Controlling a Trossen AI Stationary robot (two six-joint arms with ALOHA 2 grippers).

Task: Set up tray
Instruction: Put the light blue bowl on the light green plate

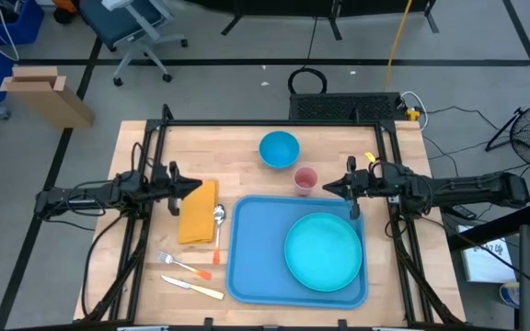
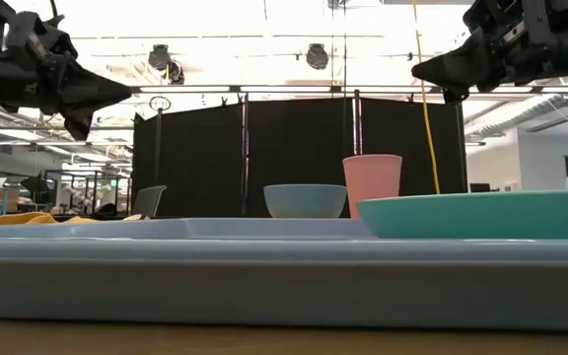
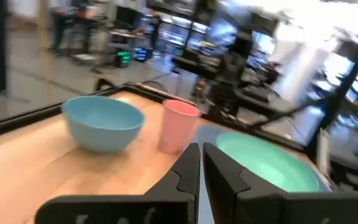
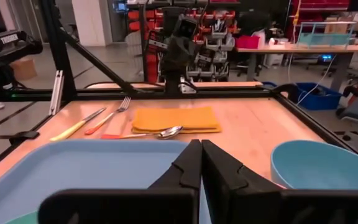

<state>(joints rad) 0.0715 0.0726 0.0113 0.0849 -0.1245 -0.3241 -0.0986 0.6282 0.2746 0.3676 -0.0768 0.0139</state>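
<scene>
The blue tray point(image 1: 256, 241) lies flat on the wooden table, toward the near edge, with a round teal plate point(image 1: 323, 250) resting on its right half. A blue bowl point(image 1: 279, 149) and a pink cup point(image 1: 305, 179) stand on the table beyond the tray. My left gripper point(image 1: 196, 187) hangs shut and level above the far end of a yellow napkin point(image 1: 198, 213), well above the table. My right gripper point(image 1: 328, 189) is shut too, level, above the tray's far right corner next to the cup. Neither holds anything.
Left of the tray lie a spoon point(image 1: 218, 221) beside the napkin, a fork point(image 1: 178, 264) and a knife point(image 1: 192, 288) near the front edge. A black frame point(image 1: 274, 124) borders the table. Bare wood stays free at the far left and far right.
</scene>
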